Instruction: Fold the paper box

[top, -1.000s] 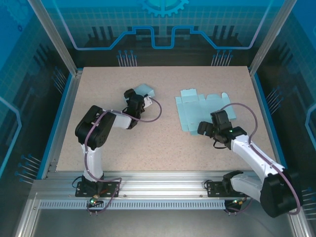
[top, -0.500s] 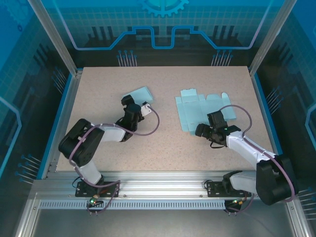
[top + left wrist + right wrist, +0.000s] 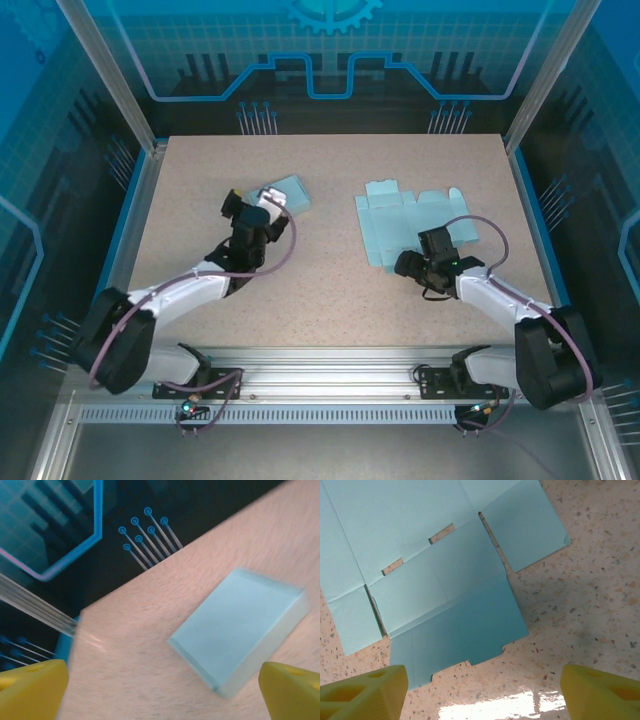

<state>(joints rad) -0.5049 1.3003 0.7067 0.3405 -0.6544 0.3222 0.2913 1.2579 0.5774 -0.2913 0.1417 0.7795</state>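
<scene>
Both the left end effector and right end effector are released. Slide the right one low to the blank's 6 o'clock flap; pinch its edge only.

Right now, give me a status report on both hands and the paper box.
Left hand open, folded box just ahead, ungripped. Right hand open above flat box sheet, not yet folded. Nothing in the way.
</scene>
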